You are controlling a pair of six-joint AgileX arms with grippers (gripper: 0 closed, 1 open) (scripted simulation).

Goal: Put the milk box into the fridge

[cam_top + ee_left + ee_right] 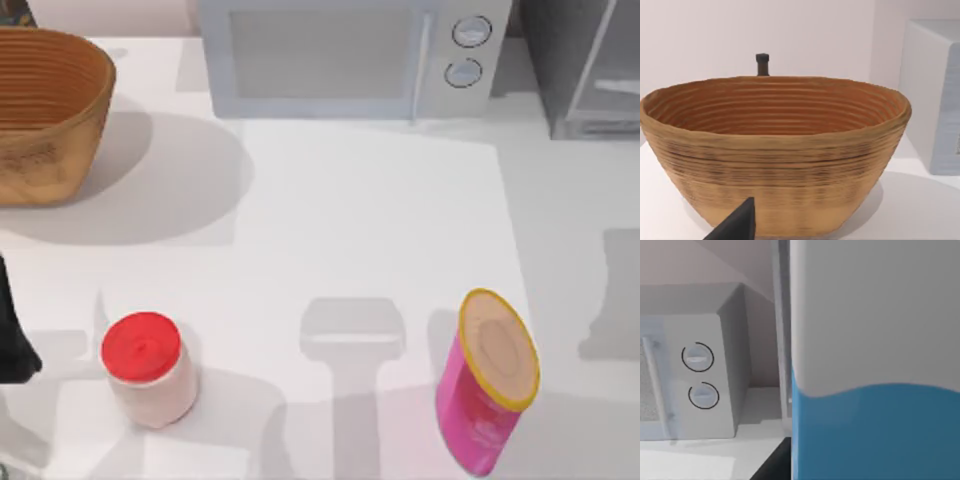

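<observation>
Close against the right wrist camera stands the milk box (875,360), white above a sky-blue body, with the microwave (690,375) farther off beside it. At the table's far left the woven basket (45,115) holds nothing visible. Whether either gripper is open or closed cannot be told; the fridge (585,70) sits far right.

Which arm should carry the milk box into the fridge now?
Right. Its wrist view has the milk box up close beside the microwave, near the fridge. The left arm faces the basket.
</observation>
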